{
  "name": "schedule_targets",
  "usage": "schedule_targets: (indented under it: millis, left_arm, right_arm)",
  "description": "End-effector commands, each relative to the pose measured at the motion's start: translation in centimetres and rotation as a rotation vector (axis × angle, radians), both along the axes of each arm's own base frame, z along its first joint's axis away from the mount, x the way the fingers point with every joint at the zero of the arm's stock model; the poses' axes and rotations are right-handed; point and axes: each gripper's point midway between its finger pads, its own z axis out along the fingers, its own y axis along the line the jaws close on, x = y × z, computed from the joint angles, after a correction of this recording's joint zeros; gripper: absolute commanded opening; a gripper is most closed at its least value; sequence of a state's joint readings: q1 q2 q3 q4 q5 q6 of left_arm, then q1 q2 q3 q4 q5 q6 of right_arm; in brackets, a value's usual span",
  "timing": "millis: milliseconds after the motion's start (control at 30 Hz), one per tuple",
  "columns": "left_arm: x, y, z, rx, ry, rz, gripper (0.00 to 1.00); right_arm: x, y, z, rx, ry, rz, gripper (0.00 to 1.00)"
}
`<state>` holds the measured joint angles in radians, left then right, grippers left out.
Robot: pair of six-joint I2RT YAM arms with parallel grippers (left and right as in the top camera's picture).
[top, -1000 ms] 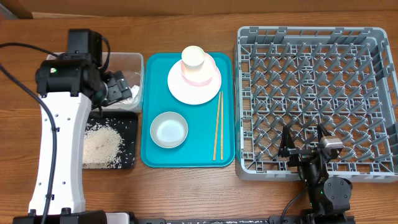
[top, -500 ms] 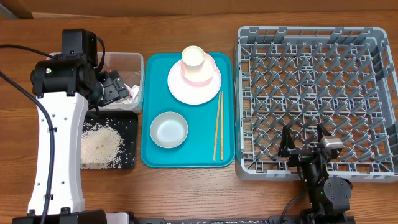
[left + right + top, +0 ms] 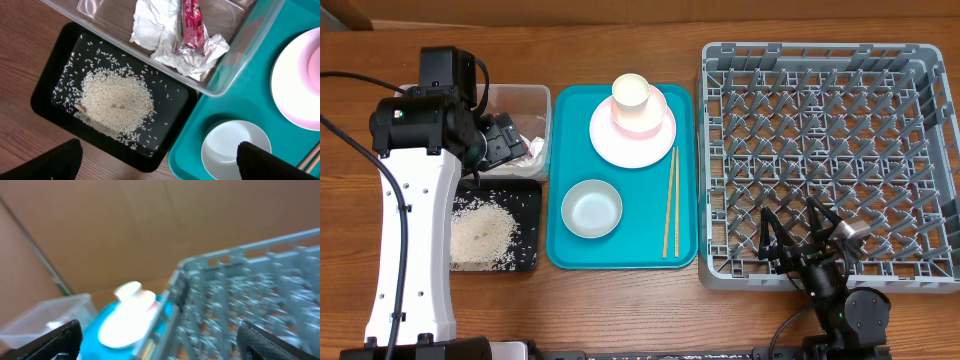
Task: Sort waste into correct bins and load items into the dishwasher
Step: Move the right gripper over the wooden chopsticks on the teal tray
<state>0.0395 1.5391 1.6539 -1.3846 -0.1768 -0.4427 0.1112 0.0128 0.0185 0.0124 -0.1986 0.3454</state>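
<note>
The clear tub holds the crumpled tissue and the red wrapper. Rice lies in the black tray. My left gripper hovers over the tub's front edge, open and empty; its fingers frame the black tray and the white bowl. On the teal tray are the bowl, the chopsticks, and the plate bearing a white cup stacked in the pink cup. My right gripper is open and empty over the grey dish rack's front edge.
The right wrist view is blurred: the rack at right, the plate and the tub at left. A black cable runs along the table's left side. Bare wood lies in front of the trays.
My right gripper has swung a little to the left over the rack's front edge. My left arm shifted slightly at first and has since stayed still.
</note>
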Motion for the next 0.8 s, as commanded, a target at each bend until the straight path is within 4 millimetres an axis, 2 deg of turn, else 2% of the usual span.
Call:
schedule_targets:
  millis: [0,133,233,467,667,767]
  left_arm:
    - [0.1,0.1,0.3,0.006,-0.011,0.004,1.00]
    - [0.2,0.1,0.3,0.006,-0.011,0.004,1.00]
    - [0.1,0.1,0.3,0.005,-0.011,0.004,1.00]
    - [0.1,0.1,0.3,0.006,-0.011,0.004,1.00]
    - [0.2,0.1,0.3,0.006,-0.011,0.004,1.00]
    - [0.1,0.1,0.3,0.006,-0.011,0.004,1.00]
  right_arm:
    - [-0.4,1.0,-0.1,0.073,0.023,0.069,1.00]
    - [-0.9,2.1,-0.1,0.090,0.036,0.139,1.00]
    - [-1.3,2.3,1.1,0.121,0.043,0.157,1.00]
    - [-3.2,1.3,6.1,0.130,0.066,0.108,1.00]
    - [-4.5,-0.2,9.4,0.087,0.197,0.020,1.00]
    - [-4.3,-0.7,11.2,0.055,0.307,-0.022,1.00]
